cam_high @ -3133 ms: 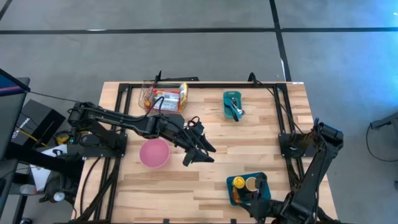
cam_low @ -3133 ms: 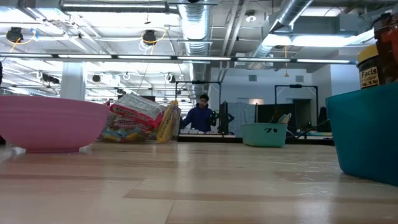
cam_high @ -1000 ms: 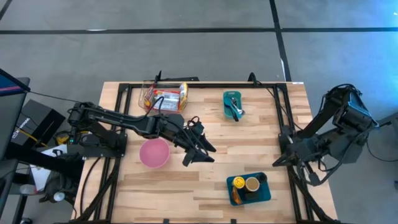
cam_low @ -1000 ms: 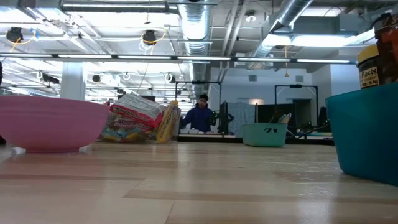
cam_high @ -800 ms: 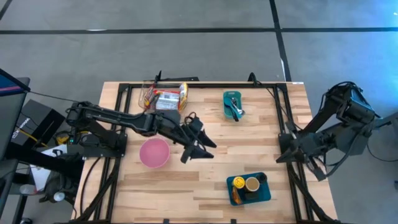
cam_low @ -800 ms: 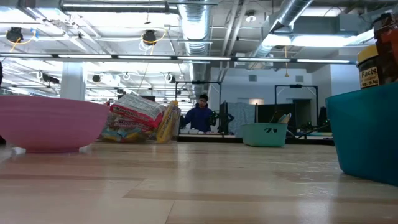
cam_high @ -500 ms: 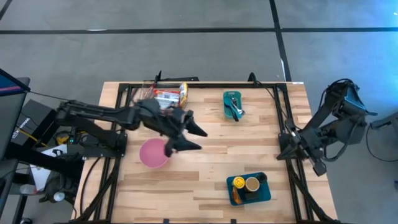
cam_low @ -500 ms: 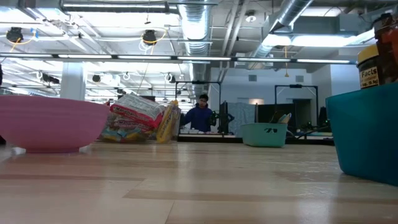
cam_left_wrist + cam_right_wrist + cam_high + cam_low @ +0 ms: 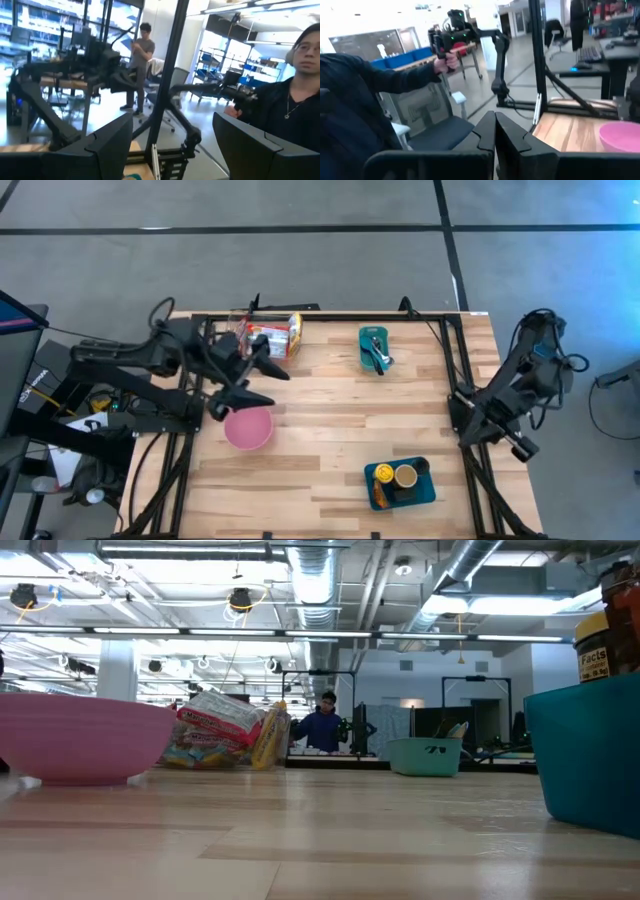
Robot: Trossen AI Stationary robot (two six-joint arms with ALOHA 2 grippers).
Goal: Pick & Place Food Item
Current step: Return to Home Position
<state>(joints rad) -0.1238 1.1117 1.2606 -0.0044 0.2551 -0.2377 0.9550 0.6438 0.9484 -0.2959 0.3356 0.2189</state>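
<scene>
We see the can (image 9: 405, 476) upright in the blue bin (image 9: 428, 492) by the table's (image 9: 330, 442) near edge, rigid, light, probably slick, best pinched across its sides; left gripper (image 9: 265, 385) spread wide and empty, right gripper (image 9: 495, 125) pressed together.

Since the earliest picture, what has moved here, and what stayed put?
The open left gripper drew back across the wooden table to its left side, by the round pink bowl. The shut right gripper withdrew from over the blue plastic bin to the right edge. Nothing was grasped; bowl and bin stayed put.
</scene>
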